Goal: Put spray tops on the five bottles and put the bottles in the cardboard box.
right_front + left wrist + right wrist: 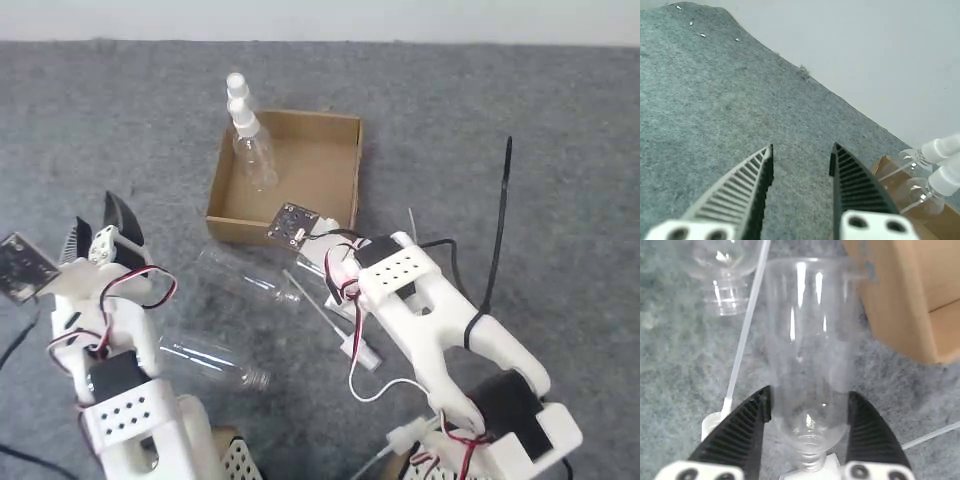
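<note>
From above, you had two topped bottles standing in the cardboard box's far left corner. Two bare bottles and a loose spray top lay mid-table.

Left wrist: the left gripper hung spread, empty.

Right wrist: the right gripper pinched a third bottle beside the box. By my judgement, you had three bottles left to finish.

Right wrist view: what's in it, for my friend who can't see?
The right gripper holds a clear bottle, neck toward the camera. Nearby lie an uncapped bottle, a spray top with its tube, and a corner of the cardboard box.
</note>
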Motion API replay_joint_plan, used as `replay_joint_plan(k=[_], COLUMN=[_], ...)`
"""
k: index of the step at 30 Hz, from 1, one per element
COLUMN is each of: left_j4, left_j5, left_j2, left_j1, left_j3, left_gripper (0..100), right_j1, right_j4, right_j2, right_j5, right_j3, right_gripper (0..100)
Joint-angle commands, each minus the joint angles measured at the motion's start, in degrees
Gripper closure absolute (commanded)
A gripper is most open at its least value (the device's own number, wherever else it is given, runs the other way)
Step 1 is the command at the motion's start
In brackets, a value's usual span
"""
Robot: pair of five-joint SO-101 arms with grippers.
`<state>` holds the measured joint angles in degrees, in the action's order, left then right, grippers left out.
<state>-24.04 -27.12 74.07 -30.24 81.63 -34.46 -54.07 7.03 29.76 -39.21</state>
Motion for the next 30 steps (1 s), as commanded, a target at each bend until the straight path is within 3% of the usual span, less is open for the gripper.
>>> replay_joint_plan(k=[1, 6, 21, 30], left_j4=[2.0, 2.0, 1.9, 2.1], left_j5=[0.8, 0.8, 0.8, 0.8], left_j2=[0.8, 0.8, 0.8, 0.8], left_j1=[-0.2, -0.2, -0.2, 0.0], left_j3=[-0.8, -0.8, -0.8, -0.5], left_gripper=[82, 82, 82, 82], right_j1=[-0.2, -0.2, 2.4, 15.1], right_j4=[0.5, -0.1, -14.9, -14.4], right_j2=[4.6, 10.7, 29.2, 31.0], right_j5=[0.7, 0.4, -0.3, -16.6], right_j3=[0.8, 0.4, 0.4, 0.4], right_gripper=[91.3, 91.9, 91.9, 91.9])
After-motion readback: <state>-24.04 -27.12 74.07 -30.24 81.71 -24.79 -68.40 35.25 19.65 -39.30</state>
